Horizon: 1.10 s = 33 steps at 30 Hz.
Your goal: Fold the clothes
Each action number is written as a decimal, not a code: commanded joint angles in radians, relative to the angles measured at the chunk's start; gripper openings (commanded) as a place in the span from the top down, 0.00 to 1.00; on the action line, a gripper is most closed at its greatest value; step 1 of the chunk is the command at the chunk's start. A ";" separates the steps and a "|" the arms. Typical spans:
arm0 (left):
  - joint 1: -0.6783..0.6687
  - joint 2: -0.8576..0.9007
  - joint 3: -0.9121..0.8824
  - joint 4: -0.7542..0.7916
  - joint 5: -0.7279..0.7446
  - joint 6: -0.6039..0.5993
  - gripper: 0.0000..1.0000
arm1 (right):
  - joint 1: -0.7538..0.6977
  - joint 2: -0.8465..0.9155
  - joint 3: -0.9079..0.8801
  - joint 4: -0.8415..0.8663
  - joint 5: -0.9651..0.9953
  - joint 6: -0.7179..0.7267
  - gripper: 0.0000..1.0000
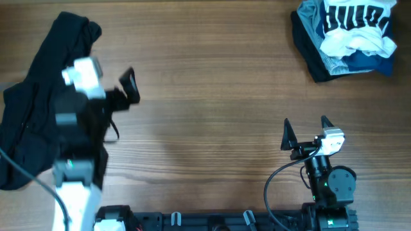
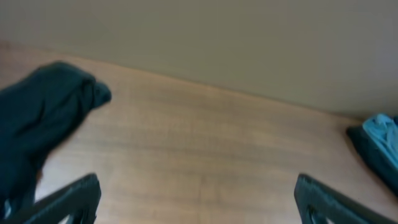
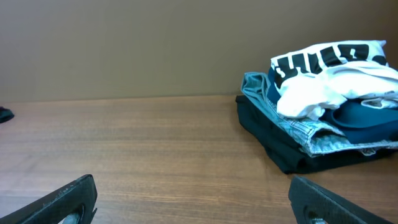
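A limp black garment [image 1: 38, 96] lies crumpled along the table's left side; part of it shows at the left of the left wrist view [image 2: 43, 112]. A white T-shirt with black block print [image 1: 356, 25] lies bunched on top of a pile at the far right corner, and it also shows in the right wrist view [image 3: 323, 81]. My left gripper [image 1: 127, 88] is open and empty, just right of the black garment, with bare table between its fingers [image 2: 196, 196]. My right gripper [image 1: 305, 133] is open and empty near the front right [image 3: 193, 196].
Under the white T-shirt the pile holds a blue garment [image 1: 366, 61], light denim-like cloth [image 3: 298, 127] and a dark folded piece [image 3: 286, 149]. The left arm's white housing [image 1: 83, 74] hangs over the black garment. A wooden table [image 1: 205, 109] lies between the two.
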 commanded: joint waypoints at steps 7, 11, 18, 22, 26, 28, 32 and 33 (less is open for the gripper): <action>0.021 -0.553 -0.507 0.165 -0.013 0.011 0.00 | 0.006 -0.006 -0.001 0.002 -0.011 -0.014 0.00; 0.021 -0.703 -0.589 0.152 -0.013 0.012 0.00 | 0.006 -0.006 -0.001 0.002 -0.011 -0.014 0.00; 0.021 -0.845 -0.659 0.124 -0.009 0.011 0.00 | 0.006 -0.006 -0.001 0.002 -0.011 -0.014 0.00; 0.021 -0.872 -0.659 0.032 -0.012 0.011 0.00 | 0.006 -0.006 -0.001 0.002 -0.011 -0.014 0.00; 0.023 -0.872 -0.659 0.019 -0.010 0.011 0.00 | 0.006 -0.006 -0.001 0.002 -0.011 -0.014 0.00; 0.023 -0.872 -0.659 0.019 -0.010 0.011 0.00 | 0.006 -0.006 -0.001 0.002 -0.011 -0.014 0.00; 0.023 -0.872 -0.659 0.019 -0.010 0.011 0.00 | 0.006 -0.006 -0.001 0.002 -0.011 -0.013 0.00; 0.023 -0.872 -0.659 0.019 -0.010 0.011 0.00 | 0.006 -0.006 -0.001 0.002 -0.011 -0.014 0.00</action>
